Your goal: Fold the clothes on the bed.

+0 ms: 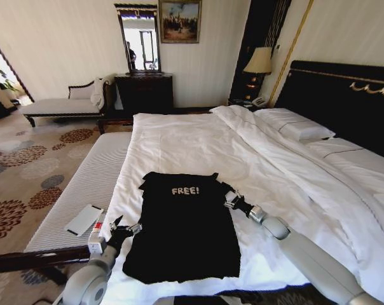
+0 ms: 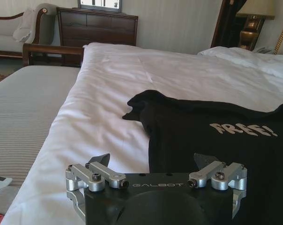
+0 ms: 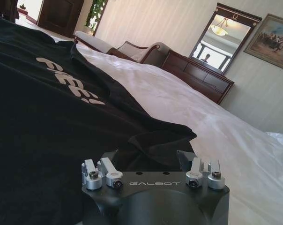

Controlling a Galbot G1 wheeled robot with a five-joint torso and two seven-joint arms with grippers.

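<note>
- The T-shirt is black with white capitals "FREE!" across the chest; the print reads upright in the head view and shows again in both wrist views.
- "GALBOT" is printed in pale letters on the black body of each hand, readable in both wrist views.
- The T-shirt lies flat, print up, on the white bed, in the lower centre of the head frame, near the bed's near edge.
- Its long axis runs from collar to hem, up and down the head frame: the collar points to the upper part of the frame, the hem to the lower edge.
- A short sleeve sticks out at each upper corner, crumpled.
- The left hand is at the lower left of the head frame, at the T-shirt's left edge below the sleeve; its fingers are spread apart and grasp nothing.
- In the left wrist view that hand straddles the T-shirt's edge, one finger over white sheet, the other over black cloth.
- The right hand is right of centre in the head frame, at the right sleeve; its fingers are spread, with a bunched fold of sleeve between them, not clamped on it.
- A pale flat object lies on the striped bench at the frame's left.
</note>
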